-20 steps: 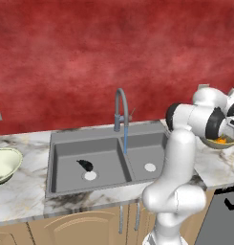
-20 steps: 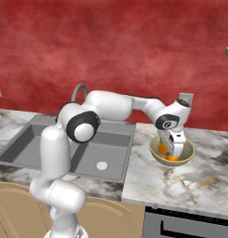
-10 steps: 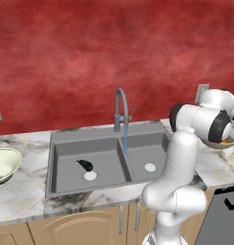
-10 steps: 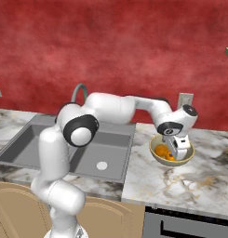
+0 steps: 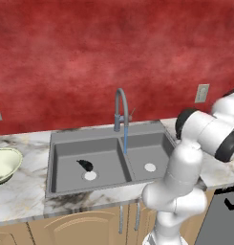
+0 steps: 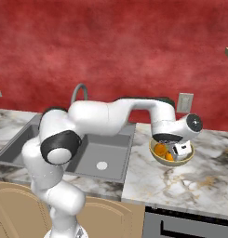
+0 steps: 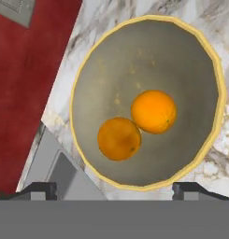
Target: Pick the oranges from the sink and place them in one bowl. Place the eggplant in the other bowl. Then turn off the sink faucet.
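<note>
Fingertips [image 7: 39, 188] are standing wide apart and empty as the gripper [image 7: 113, 189] is lifting clear of the tan bowl [image 7: 207, 56], where both oranges [image 7: 153, 111] are now lying side by side. Leftward, the eggplant [image 5: 84, 165] is waiting in the sink [image 5: 109, 136]; the cream bowl [image 5: 6, 161] is sitting beyond it.

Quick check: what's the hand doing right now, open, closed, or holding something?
Hand: open, holding nothing; fingertips spread wide above the tan bowl, both oranges lying loose inside.
</note>
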Robot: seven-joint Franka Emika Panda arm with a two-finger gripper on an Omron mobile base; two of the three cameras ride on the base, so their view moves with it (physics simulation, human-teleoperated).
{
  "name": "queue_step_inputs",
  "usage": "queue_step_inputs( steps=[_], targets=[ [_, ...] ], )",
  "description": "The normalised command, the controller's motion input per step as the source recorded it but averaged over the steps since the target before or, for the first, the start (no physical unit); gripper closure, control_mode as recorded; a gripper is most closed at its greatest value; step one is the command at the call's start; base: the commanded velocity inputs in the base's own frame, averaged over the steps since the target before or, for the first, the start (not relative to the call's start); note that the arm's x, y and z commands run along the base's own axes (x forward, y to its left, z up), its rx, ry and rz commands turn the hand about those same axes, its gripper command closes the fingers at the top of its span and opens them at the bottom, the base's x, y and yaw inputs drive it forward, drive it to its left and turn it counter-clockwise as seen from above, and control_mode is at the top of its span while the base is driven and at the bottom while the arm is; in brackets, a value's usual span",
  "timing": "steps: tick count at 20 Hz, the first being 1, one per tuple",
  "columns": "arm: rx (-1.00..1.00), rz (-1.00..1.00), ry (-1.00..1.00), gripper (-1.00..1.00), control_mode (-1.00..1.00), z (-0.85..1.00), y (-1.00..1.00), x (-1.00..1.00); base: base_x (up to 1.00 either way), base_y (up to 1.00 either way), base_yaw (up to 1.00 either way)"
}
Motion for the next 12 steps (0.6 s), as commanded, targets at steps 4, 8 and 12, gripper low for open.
queue_step_inputs(
  steps=[4,8,12],
  targets=[
    [-0.01,0.0,-0.22,-1.0,-1.0,0.65,0.36,-0.35,0.0,0.0,0.0],
    [0.0,0.0,-0.15,-1.0,-1.0,0.56,0.36,-0.33,0.0,0.0,0.0],
    [-0.06,0.0,-0.01,-1.0,-1.0,0.51,0.42,-0.34,0.0,0.0,0.0]
  ],
)
